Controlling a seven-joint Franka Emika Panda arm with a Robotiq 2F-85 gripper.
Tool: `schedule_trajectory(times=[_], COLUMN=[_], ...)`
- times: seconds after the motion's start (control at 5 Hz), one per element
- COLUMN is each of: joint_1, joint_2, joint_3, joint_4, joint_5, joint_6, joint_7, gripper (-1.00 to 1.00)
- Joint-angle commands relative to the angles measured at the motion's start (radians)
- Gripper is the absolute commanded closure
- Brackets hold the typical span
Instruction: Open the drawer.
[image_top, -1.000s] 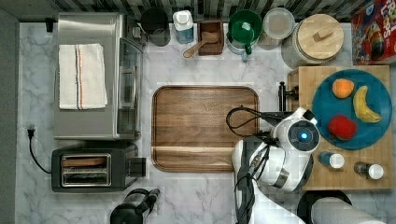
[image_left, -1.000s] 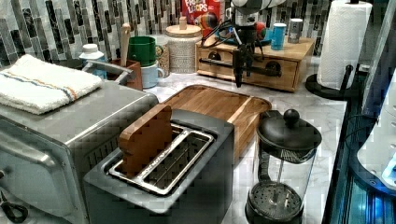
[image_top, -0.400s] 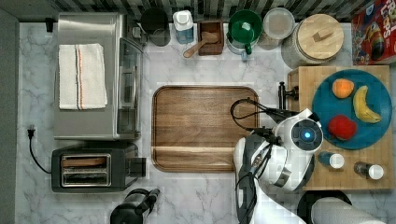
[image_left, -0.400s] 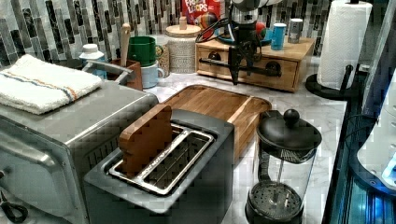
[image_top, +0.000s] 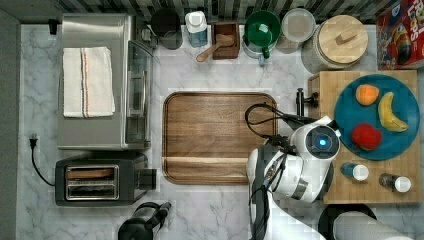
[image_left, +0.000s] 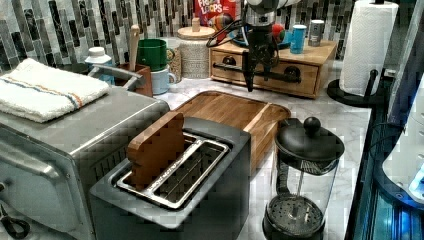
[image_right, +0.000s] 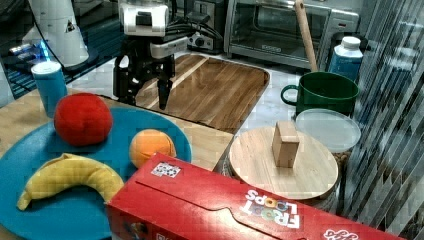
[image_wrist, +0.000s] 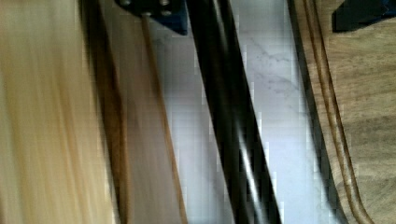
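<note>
The hand (image_left: 257, 80) hangs with its fingers (image_right: 164, 97) spread apart, straddling the black bar handle (image_left: 260, 73) of the drawer (image_left: 305, 82) without closing on it. The drawer sits in a light wooden box along the back edge of the marble surface (image_top: 210, 70), beside the dark wooden tray (image_top: 215, 137). A blue plate (image_right: 75, 210) of fruit rests on the box. In the wrist view the handle (image_wrist: 229, 116) runs above the marble.

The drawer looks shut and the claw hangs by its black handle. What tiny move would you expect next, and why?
Probably lower a little so the fingers straddle the handle, then close. The gripper is open at the closed drawer front, gripping nothing yet.
</note>
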Motion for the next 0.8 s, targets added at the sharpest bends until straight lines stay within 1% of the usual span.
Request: schedule_trajectory(times=[0.2,0.4,0.6,0.8], joint_1=[0.246,0.251,0.254,0.252], joint_2=[-0.039,-0.037,-0.041,-0.059], joint_3=[0.141,0.180,0.209,0.243], joint_4=[-0.006,-0.011,-0.024,-0.008], joint_5=[0.013,0.052,0.031,0.079], joint_6=[0.079,0.088,0.104,0.033], joint_7=[0.150,0.158,0.182,0.214], gripper=[-1.00,-1.00,-1.00,-1.00])
